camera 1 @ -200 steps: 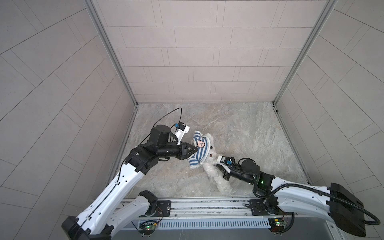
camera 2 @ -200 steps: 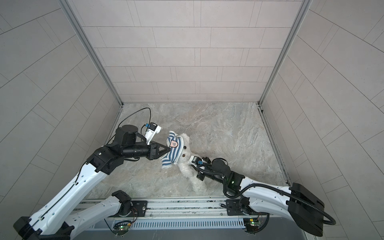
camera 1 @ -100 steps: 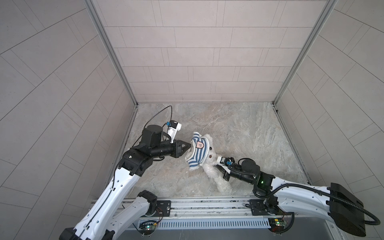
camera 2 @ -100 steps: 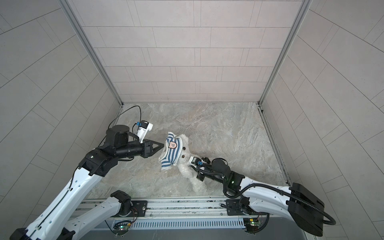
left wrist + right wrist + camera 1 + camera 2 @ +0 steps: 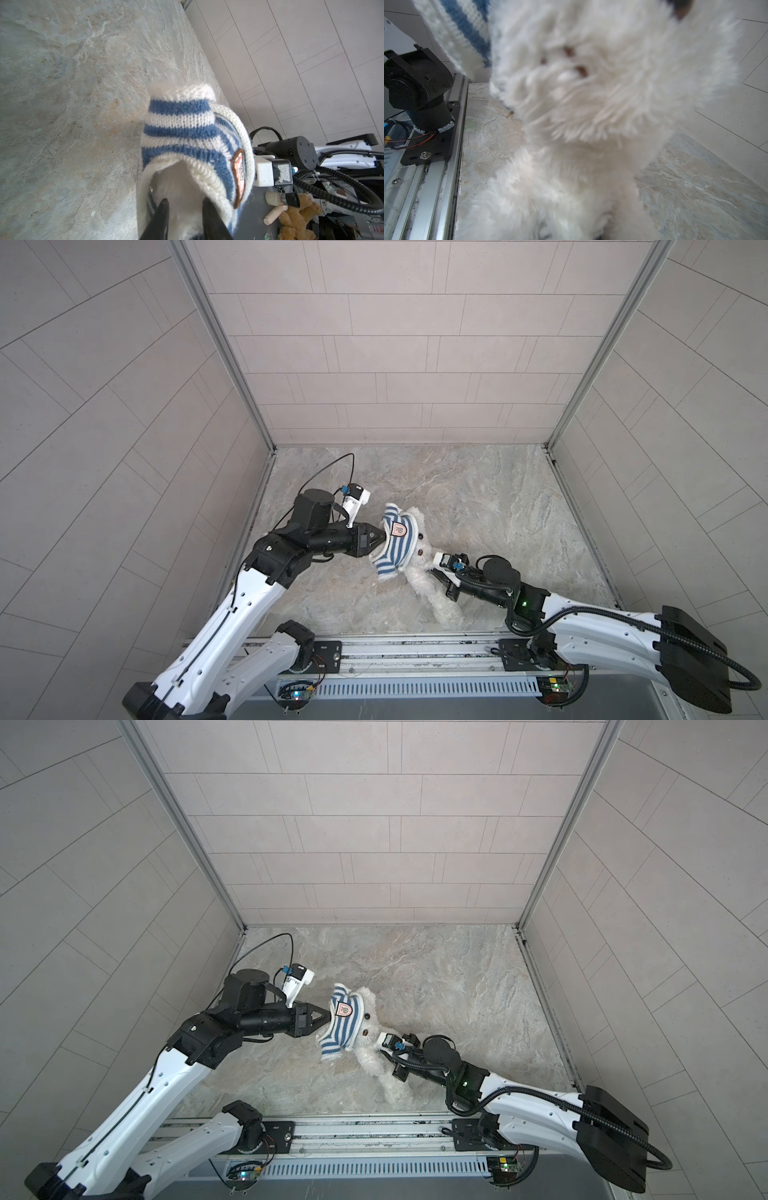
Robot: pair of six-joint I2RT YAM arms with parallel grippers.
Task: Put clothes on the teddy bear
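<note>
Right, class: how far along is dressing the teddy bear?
Done: the striped sweater sits over the head of the teddy bear, face uncovered. In hand: the right gripper holds the bear's body; the left gripper is at the sweater's opening. Left: pulling the sweater down over the bare body.

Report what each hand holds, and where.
Right hand: teddy bear, clamped at its body. Left hand: at the striped sweater's hem; grip cannot be told.

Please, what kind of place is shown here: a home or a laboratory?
Most likely a robot laboratory cell: the left arm and right arm stand on a metal rail, and plain panel walls enclose a small stone-look tabletop.
</note>
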